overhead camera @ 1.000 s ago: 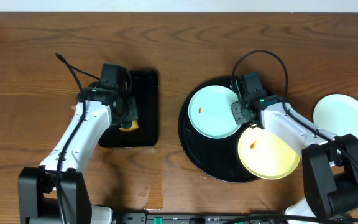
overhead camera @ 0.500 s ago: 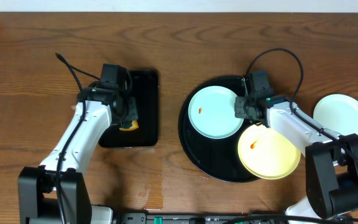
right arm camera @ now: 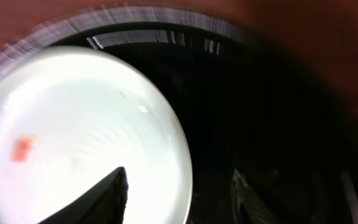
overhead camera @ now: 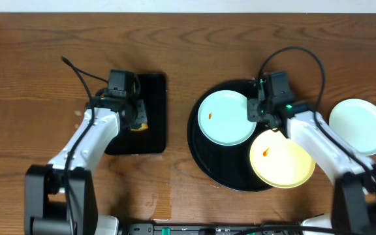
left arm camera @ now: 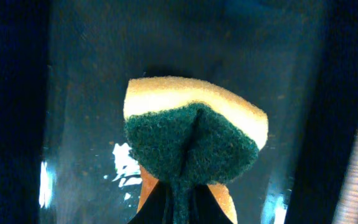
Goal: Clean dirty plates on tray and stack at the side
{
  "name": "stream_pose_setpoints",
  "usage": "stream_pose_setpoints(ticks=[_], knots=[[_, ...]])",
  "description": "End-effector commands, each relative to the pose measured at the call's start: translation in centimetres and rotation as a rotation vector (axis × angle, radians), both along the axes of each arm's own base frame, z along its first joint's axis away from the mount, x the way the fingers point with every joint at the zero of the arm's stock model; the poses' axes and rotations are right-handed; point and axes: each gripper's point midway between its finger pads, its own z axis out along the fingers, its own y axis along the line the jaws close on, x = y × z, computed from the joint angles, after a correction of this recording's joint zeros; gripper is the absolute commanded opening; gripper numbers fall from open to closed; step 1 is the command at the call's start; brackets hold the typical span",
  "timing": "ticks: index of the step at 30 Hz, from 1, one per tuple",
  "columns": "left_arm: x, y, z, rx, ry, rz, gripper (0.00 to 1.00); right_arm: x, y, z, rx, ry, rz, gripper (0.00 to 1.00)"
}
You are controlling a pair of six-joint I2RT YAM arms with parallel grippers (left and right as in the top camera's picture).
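The round black tray (overhead camera: 207, 166) holds a mint-blue plate (overhead camera: 226, 117) with a small orange spot and a pale yellow plate (overhead camera: 282, 160) with an orange spot. Another mint-blue plate (overhead camera: 359, 125) lies on the wooden table at the right. My right gripper (overhead camera: 254, 112) is open over the tray, its fingers (right arm camera: 179, 183) straddling the right rim of the spotted mint plate (right arm camera: 73, 137). My left gripper (overhead camera: 136, 121) is shut on a green-and-yellow sponge (left arm camera: 191, 134) above the rectangular black tray (left arm camera: 73, 74).
The small rectangular black tray (overhead camera: 150, 88) lies left of centre. Brown wood tabletop (overhead camera: 38, 59) surrounds both trays. Cables loop above each arm.
My right gripper has shifted slightly back and up at the mint plate's rim. My left gripper has moved the sponge a little toward the back of the small tray.
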Motion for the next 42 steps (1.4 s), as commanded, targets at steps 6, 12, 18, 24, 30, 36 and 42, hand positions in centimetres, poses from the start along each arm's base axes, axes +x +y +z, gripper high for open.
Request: stream_pose_setpoints(ticks=[6,12,18,24,30,36,42], knots=[[-2.4,0.5,-6.6,0.034,0.200,0.011,0.08,-0.5,-0.5,1.9,-0.017,-0.028,0.028,0.54],[-3.3,0.6,-8.3,0.037,0.261,0.016,0.08,-0.7,-0.6,0.0,-0.030,0.023,0.029,0.52],[-1.9,0.4,-5.1,0.032,0.226,0.016,0.08,-1.0,-0.7,-2.7,-0.050,0.094,0.029,0.51],[0.1,0.1,1.0,0.019,0.124,0.015,0.08,-1.6,0.5,-5.3,-0.006,0.167,0.088,0.36],[1.5,-3.0,6.8,-0.103,-0.016,-0.053,0.08,-2.0,0.1,-6.5,-0.003,0.211,0.037,0.23],[1.4,-7.7,9.3,-0.163,-0.089,-0.176,0.08,-2.1,-0.8,-7.9,-0.012,0.244,-0.015,0.13],[1.2,-13.5,9.8,-0.206,-0.143,-0.273,0.08,-2.1,-1.4,-8.4,-0.019,0.258,-0.034,0.04]])
